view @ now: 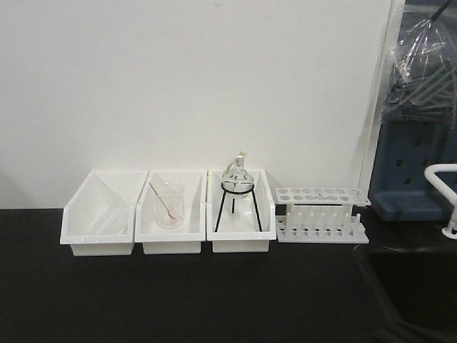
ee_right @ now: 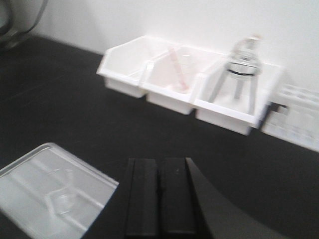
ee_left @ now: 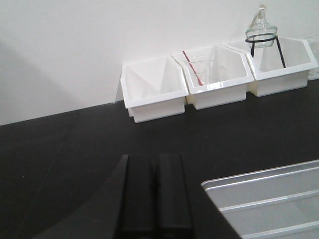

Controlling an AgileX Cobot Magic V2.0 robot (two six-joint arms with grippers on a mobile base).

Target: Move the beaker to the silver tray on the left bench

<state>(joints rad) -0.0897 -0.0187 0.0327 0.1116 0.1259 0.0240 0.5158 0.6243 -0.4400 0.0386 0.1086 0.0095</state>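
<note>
Beaker looks placed; you retreat cleanly.
The beaker (ee_right: 62,203), blurred, seems to stand in the silver tray (ee_right: 22,174). Left claw (ee_left: 155,163) and right claw (ee_right: 159,165) are together and empty, so lift straight and avoid the tray rim.

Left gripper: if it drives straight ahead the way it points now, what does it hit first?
Probably the leftmost white bin. The left gripper, shut, has bare black bench ahead until there; depth is unclear.

silver tray (ee_left: 269,199) cut off (right edge), beaker (ee_right: 62,201) blurred
</note>
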